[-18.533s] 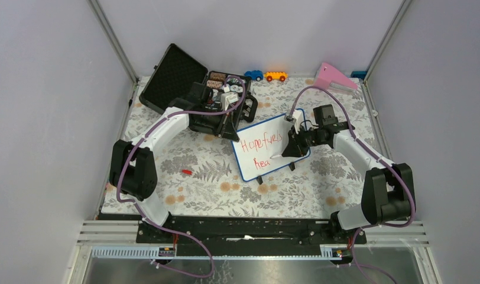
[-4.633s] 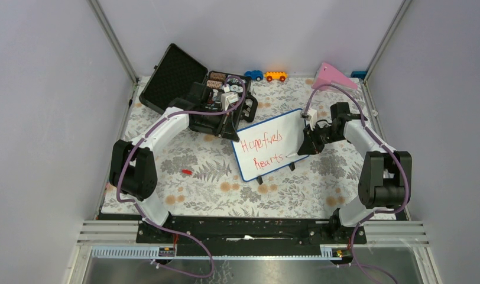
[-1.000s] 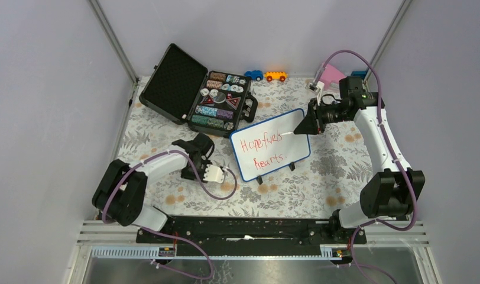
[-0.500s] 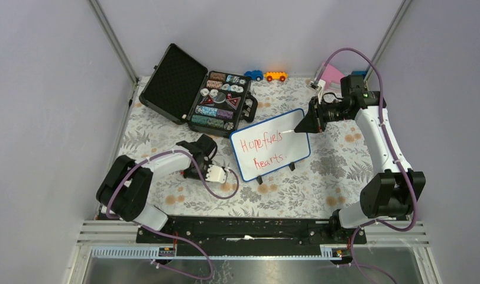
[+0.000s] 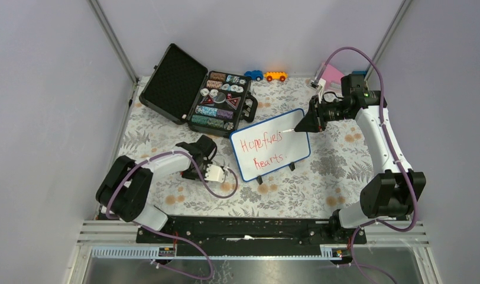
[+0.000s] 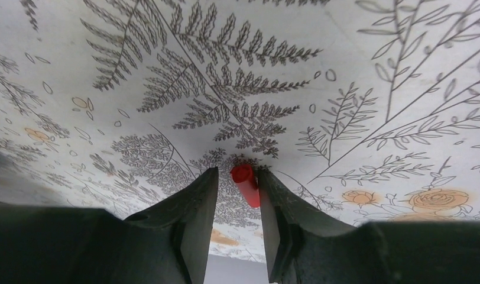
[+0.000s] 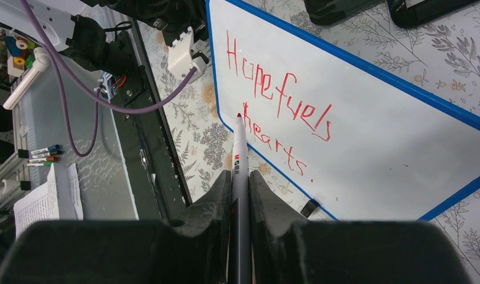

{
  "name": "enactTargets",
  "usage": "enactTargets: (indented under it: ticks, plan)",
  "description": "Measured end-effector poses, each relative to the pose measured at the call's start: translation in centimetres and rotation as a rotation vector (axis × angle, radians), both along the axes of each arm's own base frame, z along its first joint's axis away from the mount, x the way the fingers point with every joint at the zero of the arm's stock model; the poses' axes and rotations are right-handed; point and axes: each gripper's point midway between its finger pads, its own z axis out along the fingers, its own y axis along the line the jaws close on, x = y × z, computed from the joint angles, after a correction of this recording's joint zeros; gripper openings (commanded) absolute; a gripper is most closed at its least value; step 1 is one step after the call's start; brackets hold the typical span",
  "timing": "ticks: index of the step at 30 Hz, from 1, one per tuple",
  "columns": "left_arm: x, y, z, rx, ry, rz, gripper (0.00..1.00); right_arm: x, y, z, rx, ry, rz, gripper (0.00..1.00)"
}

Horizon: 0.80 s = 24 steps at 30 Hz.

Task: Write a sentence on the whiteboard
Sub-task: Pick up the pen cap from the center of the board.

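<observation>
Top external: right arm high by whiteboard, right pincer tight on marker; left pincer low, narrow astride red cap.

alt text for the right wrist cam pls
The right gripper is shut on a white marker whose red tip points at the edge of a blue-framed whiteboard. The board carries a red handwritten sentence, "Hope fuels hearts.", in two lines, with a floral tablecloth around it.
</observation>
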Motion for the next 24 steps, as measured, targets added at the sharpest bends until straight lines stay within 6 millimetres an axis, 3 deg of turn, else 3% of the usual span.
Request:
enactTargets:
  ticks: [5, 9, 13, 18, 21, 24]
  plan:
    - [0.1, 0.6, -0.1, 0.039, 0.008, 0.038, 0.33, 0.0, 0.0, 0.0, 0.0, 0.0, 0.0, 0.0]
    - [-0.3, 0.7, -0.2, 0.052, 0.034, 0.078, 0.19, 0.0, 0.0, 0.0, 0.0, 0.0, 0.0, 0.0]
    - [-0.6, 0.8, -0.3, 0.06, 0.057, 0.125, 0.0, 0.0, 0.0, 0.0, 0.0, 0.0, 0.0, 0.0]
    - [-0.8, -0.2, 0.3, -0.009, 0.086, 0.227, 0.0, 0.1, 0.0, 0.1, 0.003, 0.003, -0.006, 0.0]
    - [-0.5, -2.2, 2.1, -0.132, 0.138, 0.319, 0.0, 0.3, 0.1, 0.2, 0.008, 0.014, -0.016, 0.0]
    - [1.5, -4.5, 5.7, -0.305, 0.15, 0.423, 0.0, 0.9, 0.5, 1.0, 0.018, 0.012, -0.028, 0.0]
